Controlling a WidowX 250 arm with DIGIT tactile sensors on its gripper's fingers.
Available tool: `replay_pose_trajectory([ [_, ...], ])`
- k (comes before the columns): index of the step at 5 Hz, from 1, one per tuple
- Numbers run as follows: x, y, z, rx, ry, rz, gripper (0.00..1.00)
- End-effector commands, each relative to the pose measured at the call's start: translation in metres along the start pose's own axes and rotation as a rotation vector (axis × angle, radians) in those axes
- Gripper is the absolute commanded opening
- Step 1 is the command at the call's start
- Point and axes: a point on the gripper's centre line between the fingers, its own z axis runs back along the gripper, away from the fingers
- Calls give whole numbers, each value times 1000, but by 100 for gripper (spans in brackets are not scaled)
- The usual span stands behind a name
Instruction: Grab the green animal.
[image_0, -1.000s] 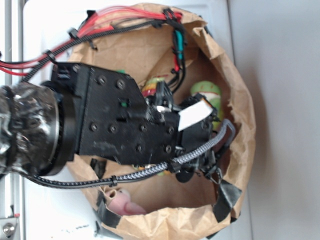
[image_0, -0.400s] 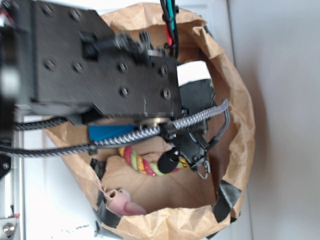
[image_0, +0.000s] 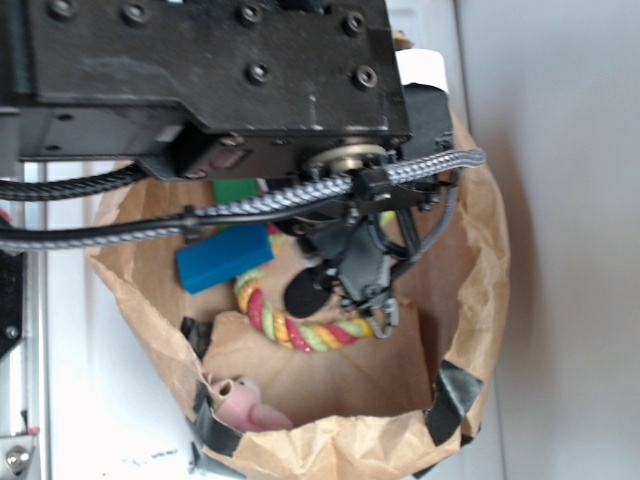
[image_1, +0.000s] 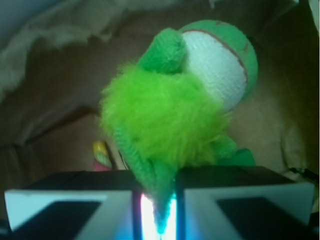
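— What do we see from the wrist?

— Our gripper (image_1: 155, 200) has its two pads nearly together, pinching a thin limb of the green animal (image_1: 165, 115). The fuzzy lime body hangs just in front of the pads, its white-and-red patch turned up and to the right, brown paper behind it.

— And from the exterior view?

— The black arm (image_0: 200, 70) covers the top of the paper bag (image_0: 480, 260), and we cannot make out the animal there. Inside the bag we see a blue block (image_0: 225, 258), a flat green block (image_0: 238, 189) just above it, a multicoloured rope ring (image_0: 290, 325) and a pink plush animal (image_0: 245, 405) near the bottom rim.
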Motion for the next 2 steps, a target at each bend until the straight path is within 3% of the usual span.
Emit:
replay_pose_trajectory([
  [1, -3, 11, 53, -20, -145, -84, 0],
  [2, -5, 7, 48, -15, -192, -61, 0],
])
